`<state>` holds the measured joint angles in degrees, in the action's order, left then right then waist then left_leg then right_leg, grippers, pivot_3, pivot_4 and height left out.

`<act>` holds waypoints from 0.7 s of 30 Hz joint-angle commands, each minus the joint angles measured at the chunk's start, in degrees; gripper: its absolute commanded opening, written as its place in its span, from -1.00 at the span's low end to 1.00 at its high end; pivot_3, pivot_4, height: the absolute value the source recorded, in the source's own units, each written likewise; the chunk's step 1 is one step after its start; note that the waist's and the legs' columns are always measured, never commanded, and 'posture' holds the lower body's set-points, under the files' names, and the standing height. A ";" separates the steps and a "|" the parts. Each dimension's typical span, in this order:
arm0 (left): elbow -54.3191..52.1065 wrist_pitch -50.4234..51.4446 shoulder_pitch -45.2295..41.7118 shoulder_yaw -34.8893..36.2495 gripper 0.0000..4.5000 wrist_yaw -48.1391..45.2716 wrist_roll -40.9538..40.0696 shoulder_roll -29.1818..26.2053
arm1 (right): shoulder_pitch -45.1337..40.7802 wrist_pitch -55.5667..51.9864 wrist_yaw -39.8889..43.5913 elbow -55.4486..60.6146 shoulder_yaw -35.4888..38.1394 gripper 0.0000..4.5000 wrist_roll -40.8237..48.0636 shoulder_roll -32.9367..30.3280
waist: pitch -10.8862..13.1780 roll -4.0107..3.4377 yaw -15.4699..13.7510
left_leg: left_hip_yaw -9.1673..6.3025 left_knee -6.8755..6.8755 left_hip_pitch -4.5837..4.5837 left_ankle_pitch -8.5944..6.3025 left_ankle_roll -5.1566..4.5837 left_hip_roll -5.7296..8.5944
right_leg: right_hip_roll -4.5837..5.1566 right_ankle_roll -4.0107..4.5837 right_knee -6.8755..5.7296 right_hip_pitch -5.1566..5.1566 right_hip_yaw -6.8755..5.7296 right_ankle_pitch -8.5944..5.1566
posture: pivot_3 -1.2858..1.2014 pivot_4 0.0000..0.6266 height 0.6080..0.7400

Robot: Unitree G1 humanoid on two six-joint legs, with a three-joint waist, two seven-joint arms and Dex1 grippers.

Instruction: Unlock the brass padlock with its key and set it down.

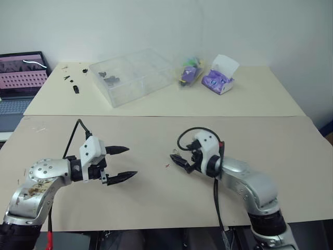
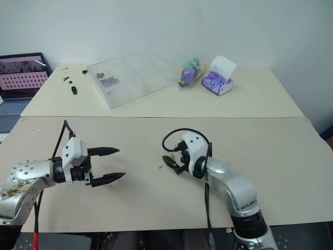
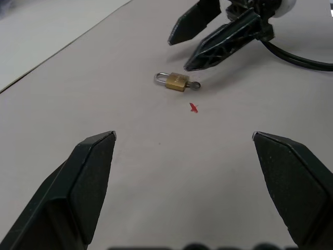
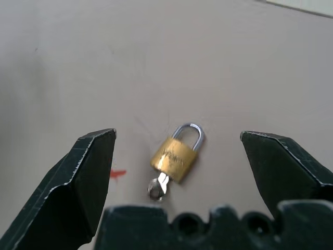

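The brass padlock lies flat on the beige table, its silver shackle looking closed. The key sticks out of the padlock's bottom end, showing a small grey head. My right gripper hovers over the lock, open, one finger on either side and neither touching it. In the left wrist view the padlock and key lie well ahead of my left gripper, which is open and empty. That left gripper points across the table towards the right gripper.
A small red speck lies on the table beside the lock. At the back stand a clear plastic box, a bag, a purple-and-white carton and small black parts. A laptop sits at far left.
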<state>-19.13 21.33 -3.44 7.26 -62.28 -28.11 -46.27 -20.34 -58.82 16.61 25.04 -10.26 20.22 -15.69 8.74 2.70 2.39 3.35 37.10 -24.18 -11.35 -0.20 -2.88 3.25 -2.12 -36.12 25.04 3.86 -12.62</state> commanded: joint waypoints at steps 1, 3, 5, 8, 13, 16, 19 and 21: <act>-0.84 -0.94 -1.39 -0.25 0.99 -0.79 -0.02 -0.67 | -2.02 -3.30 -3.69 0.47 0.50 1.00 -1.07 2.71 | 0.00 0.00 0.00 | 0.00 0.00 0.00 0.00 0.00 0.00 | 0.00 0.07 -0.01 0.00 0.00 0.04 | 0.03 -0.52 1.00; -0.33 -0.92 -2.07 -0.21 0.99 -1.20 0.17 -1.14 | -2.21 -5.76 -5.51 1.98 0.39 1.00 -1.13 4.61 | 0.00 0.00 -0.03 | -0.02 -0.01 -0.06 0.00 0.00 0.01 | 0.00 0.12 0.00 0.03 0.00 0.05 | 0.03 -0.52 1.00; 0.24 -0.84 -2.71 0.11 0.99 -1.94 0.10 -1.88 | -2.24 -8.75 -7.63 3.33 -0.99 1.00 -2.22 5.38 | 0.00 0.00 -0.01 | -0.02 -0.01 -0.13 0.00 0.00 0.01 | 0.00 0.12 0.01 0.08 0.00 0.04 | 0.03 -0.52 1.00; 0.70 -0.41 -3.67 0.43 0.99 -3.37 -0.32 -3.34 | -2.26 -12.53 -10.48 4.59 -4.16 1.00 -4.55 5.31 | 0.00 0.00 0.03 | -0.02 -0.02 -0.16 0.00 0.00 0.02 | 0.00 0.12 0.01 0.10 0.00 0.04 | 0.03 -0.52 1.00; 1.73 0.41 -6.25 0.65 0.99 -4.71 -0.94 -5.14 | -2.22 -15.21 -13.52 4.65 -8.51 1.00 -7.97 5.66 | 0.00 -0.01 0.08 | -0.01 -0.01 -0.11 0.00 0.00 0.00 | 0.00 0.12 0.00 0.10 0.00 0.04 | 0.03 -0.52 1.00; 1.86 0.89 -7.66 0.36 0.99 -4.85 -1.18 -5.55 | -1.95 -15.26 -14.35 4.17 -9.28 1.00 -9.15 6.30 | 0.00 -0.01 0.08 | 0.00 -0.01 -0.08 0.00 0.00 0.00 | 0.00 0.10 -0.01 0.08 0.00 0.04 | 0.03 -0.52 1.00; 1.92 1.15 -8.39 0.16 0.99 -4.93 -1.12 -5.66 | -1.72 -14.45 -14.57 3.24 -9.06 1.00 -9.67 7.54 | 0.00 -0.01 0.08 | -0.01 -0.01 -0.08 0.00 0.00 0.00 | -0.01 0.10 -0.01 0.08 0.00 0.04 | 0.03 -0.52 1.00; 2.24 0.95 -8.72 0.00 0.99 -4.92 -0.85 -5.58 | -1.81 -13.62 -14.57 2.09 -8.86 1.00 -9.86 8.46 | 0.00 0.00 0.24 | 0.00 -0.01 -0.08 0.00 0.00 0.00 | -0.01 0.09 -0.01 0.08 0.00 0.04 | 0.03 -0.52 1.00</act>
<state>-16.70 22.47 -11.06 6.69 -67.00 -28.64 -51.38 -21.85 -73.57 2.34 27.47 -19.57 11.18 -7.98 8.74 2.70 2.63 3.35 37.09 -24.27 -11.34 -0.21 -2.89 3.24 -2.03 -36.13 25.13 3.85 -12.57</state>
